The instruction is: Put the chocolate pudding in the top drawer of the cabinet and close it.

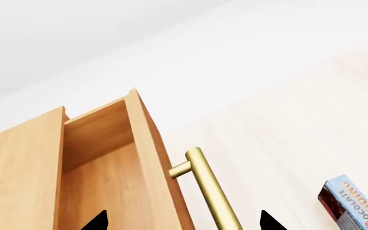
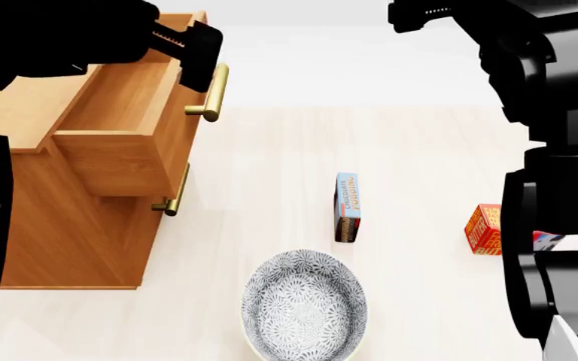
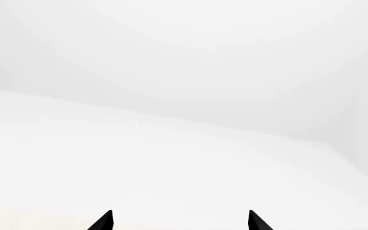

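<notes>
From the left wrist, the left gripper [image 1: 182, 221] is showing its jaws spread apart either side of the brass handle [image 1: 208, 188] of the pulled-out top drawer [image 1: 117, 163], not clamping it. In the head view the chocolate pudding [image 2: 348, 207] is standing on edge on the floor [image 2: 420, 150], between the cabinet [image 2: 78, 226] and the butter box [image 2: 485, 229], just beyond the bowl [image 2: 304, 304]; being a thin, stiff, probably light carton, it is likely best pinched across its flat faces. From the right wrist, the right gripper [image 3: 178, 221] is hanging released, holding nothing.

The head camera looks steeply down from above at the floor, with the cabinet [image 2: 78, 218] at left. The left wrist camera sits close against the open top drawer [image 1: 107, 158], sharing its brass handle [image 1: 211, 189] with the head view. The right wrist camera faces only blank white surroundings.
</notes>
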Robot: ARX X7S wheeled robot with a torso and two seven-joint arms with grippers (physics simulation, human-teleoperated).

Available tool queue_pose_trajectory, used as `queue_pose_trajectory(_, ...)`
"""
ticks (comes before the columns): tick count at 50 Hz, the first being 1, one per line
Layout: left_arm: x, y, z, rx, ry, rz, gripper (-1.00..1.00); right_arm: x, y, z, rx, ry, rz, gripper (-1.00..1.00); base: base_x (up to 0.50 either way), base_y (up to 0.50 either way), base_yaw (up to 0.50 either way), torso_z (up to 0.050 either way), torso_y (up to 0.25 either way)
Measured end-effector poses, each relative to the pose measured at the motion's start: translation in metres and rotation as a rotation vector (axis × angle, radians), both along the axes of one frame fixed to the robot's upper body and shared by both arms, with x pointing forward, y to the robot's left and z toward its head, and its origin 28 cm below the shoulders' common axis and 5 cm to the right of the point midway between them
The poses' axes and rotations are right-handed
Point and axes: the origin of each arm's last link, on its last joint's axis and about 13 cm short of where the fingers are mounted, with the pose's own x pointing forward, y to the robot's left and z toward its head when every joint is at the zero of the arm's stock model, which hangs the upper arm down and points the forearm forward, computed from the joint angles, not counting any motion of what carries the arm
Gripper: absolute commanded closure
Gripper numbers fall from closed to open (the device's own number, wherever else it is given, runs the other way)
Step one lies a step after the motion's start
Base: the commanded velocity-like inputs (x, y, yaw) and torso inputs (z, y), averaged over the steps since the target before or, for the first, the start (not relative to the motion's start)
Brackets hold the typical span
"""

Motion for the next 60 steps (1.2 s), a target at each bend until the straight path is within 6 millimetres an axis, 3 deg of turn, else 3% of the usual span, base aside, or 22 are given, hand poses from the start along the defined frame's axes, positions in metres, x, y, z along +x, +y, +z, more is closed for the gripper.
queue_pose_trajectory(60, 0.021, -0.004, -0.043, -0.038, 0.126, 0.039, -1.00, 0.005, 0.003, -0.017, -0.009, 0.045, 0.018, -1.00, 0.00, 0.00, 0.00, 0.000, 0.000)
